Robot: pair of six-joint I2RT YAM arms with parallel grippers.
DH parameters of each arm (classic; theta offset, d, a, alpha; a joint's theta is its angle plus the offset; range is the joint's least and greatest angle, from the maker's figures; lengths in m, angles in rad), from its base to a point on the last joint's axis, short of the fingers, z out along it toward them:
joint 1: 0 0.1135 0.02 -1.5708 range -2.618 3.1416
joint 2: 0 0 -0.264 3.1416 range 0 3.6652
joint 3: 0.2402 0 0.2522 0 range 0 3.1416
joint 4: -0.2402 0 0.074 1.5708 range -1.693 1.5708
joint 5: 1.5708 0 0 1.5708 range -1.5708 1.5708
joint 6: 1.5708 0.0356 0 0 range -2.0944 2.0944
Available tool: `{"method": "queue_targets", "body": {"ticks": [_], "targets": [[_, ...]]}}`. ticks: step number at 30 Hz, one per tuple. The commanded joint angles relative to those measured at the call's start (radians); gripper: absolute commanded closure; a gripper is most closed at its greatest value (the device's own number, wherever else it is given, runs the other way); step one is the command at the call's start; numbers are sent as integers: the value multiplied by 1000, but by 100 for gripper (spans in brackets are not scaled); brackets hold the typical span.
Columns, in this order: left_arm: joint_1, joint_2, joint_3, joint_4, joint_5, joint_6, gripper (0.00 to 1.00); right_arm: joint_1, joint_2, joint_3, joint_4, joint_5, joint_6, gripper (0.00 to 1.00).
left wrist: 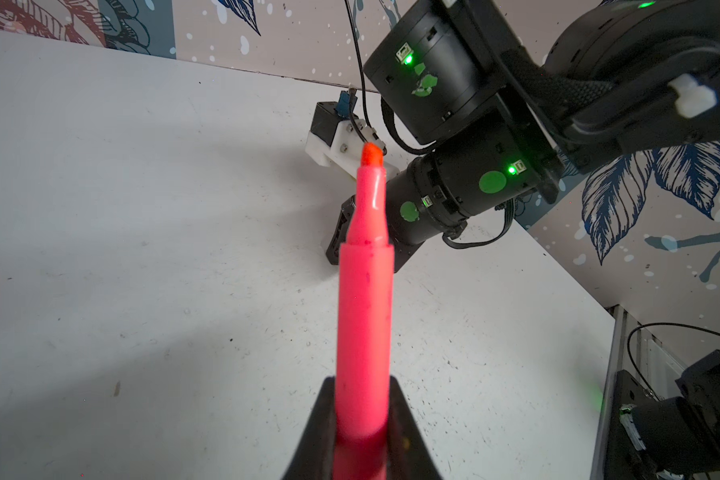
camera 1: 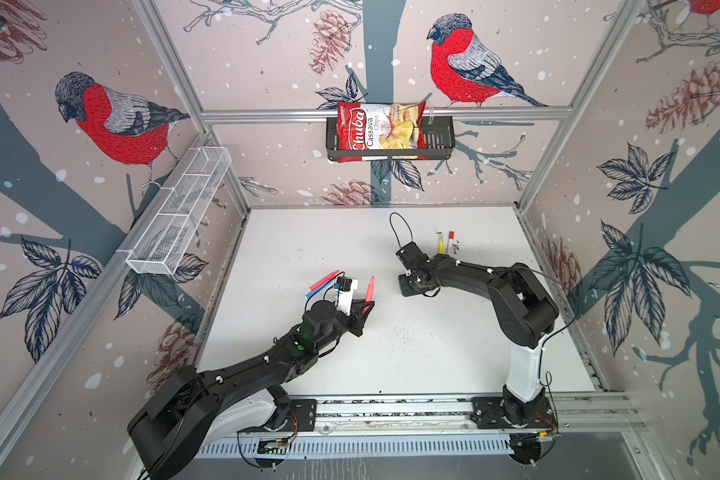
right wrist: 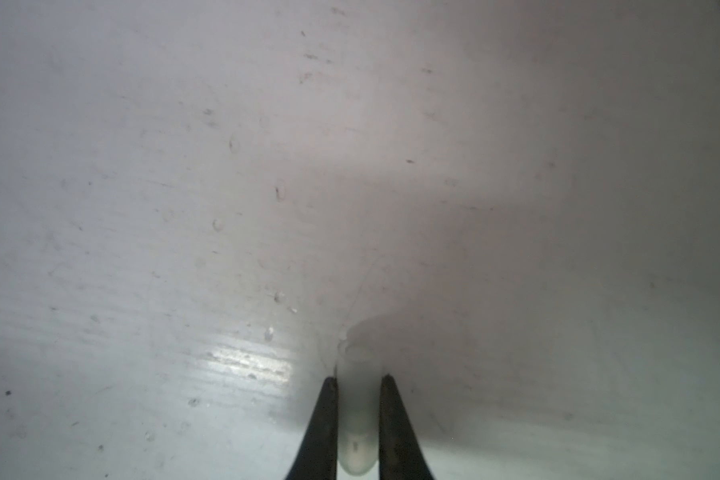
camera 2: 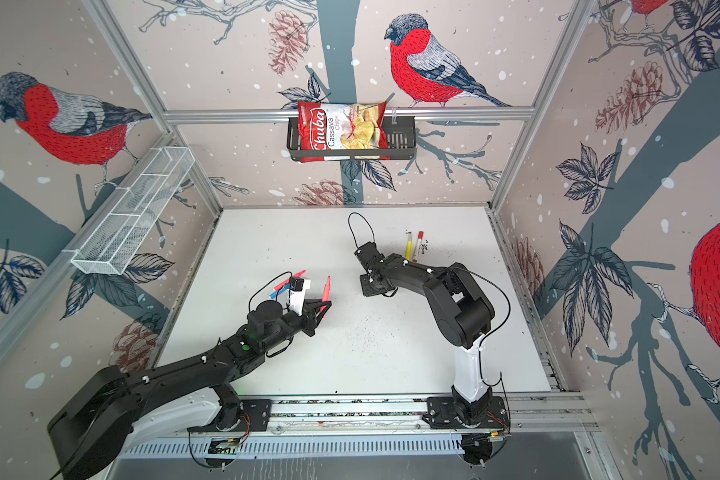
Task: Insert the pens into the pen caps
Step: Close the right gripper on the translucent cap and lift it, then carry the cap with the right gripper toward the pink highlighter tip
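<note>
Worktop [camera 1: 412, 357]: white, scuffed, peppered with dark specks; both arms are mounted on the rail at its near edge.

Left arm [camera 1: 242, 374]: reaches in over the left half of the worktop. Right arm [camera 1: 520, 307]: folded at the elbow, with the wrist turned down toward mid-worktop.

White mesh rack [camera 1: 179, 212] is fixed to the left wall. Black basket [camera 1: 441, 137] hangs on the back rail with a chips bag [camera 1: 375, 129] inside it.

Left gripper [left wrist: 362, 411]: clenched on the lower barrel of the held pen [left wrist: 364, 299], a pink-red marker. Its felt tip is bare and orange-red. In the left wrist view the tip points toward the right arm's wrist. In both top views the held pen is clear of the worktop and angled toward the back wall.

Right gripper [right wrist: 358, 378]: clamped on a translucent cap [right wrist: 358, 399], with one finger on each side. It is low over the worktop. Contact between the cap's far end and the surface cannot be judged. From above, the gripper tips and cap are hidden under the wrist.

Loose pink-red pen [camera 1: 324, 280] and blue pen [camera 1: 312, 293] lie side by side on the worktop, just beyond the left wrist camera, which partly covers the blue one.

Yellow pen [camera 1: 440, 244] and white-barrelled pen [camera 1: 450, 242], red at its far end, lie parallel near the back right. They sit just past the right forearm, beside dark scribble marks.
</note>
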Motion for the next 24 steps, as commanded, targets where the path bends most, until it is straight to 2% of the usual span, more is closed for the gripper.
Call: {"method": "queue_targets", "body": {"ticks": [1,9,14,17,20,24], "targets": [[1,2,7,17,15,4,100,1,-33,-13,-2,-34,-16,88],[-2,10,-1,53,42,-12,100,-7,-262,-125,184,-173,-44,89],[-3,48,-36,187,90,-71,100,-28,-452,-252,370,-276,-36,93],[-10,94,-52,293,115,-113,100,-42,-544,-334,488,-388,-20,94],[-51,153,-35,361,118,-130,100,-56,-612,-406,599,-502,9,94],[-109,244,21,403,116,-132,100,-71,-671,-468,706,-592,44,94]]}}
